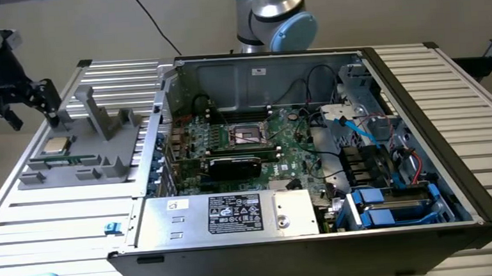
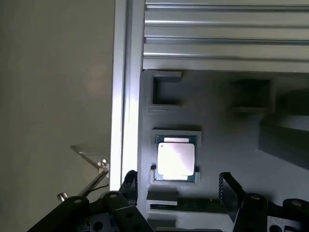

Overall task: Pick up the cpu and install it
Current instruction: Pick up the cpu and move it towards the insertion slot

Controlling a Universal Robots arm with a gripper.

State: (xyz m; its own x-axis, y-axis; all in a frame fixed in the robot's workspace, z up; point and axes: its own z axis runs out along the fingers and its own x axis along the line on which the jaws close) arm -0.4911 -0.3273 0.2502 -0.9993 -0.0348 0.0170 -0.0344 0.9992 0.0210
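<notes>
Over the slatted table (image 1: 63, 213) my open hand (image 1: 32, 116) hangs above the cpu (image 1: 56, 145); I fear an off-centre grip tilts it

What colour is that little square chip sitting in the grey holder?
Silver-grey on top with a greenish rim; the cpu shows best in the wrist view.

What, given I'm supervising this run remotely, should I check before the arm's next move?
1. Small square silver-topped cpu seated flat in its pocket of the grey plastic holder: ok.
2. Nothing lying on the cpu: ok.
3. Black gripper open, holding nothing: ok.
4. Gripper clear of the cpu, not touching it: ok.
5. Cpu centred between the fingers in the wrist view: ok.
6. Motherboard socket in the open computer case empty and unlatched: cannot tell.
</notes>
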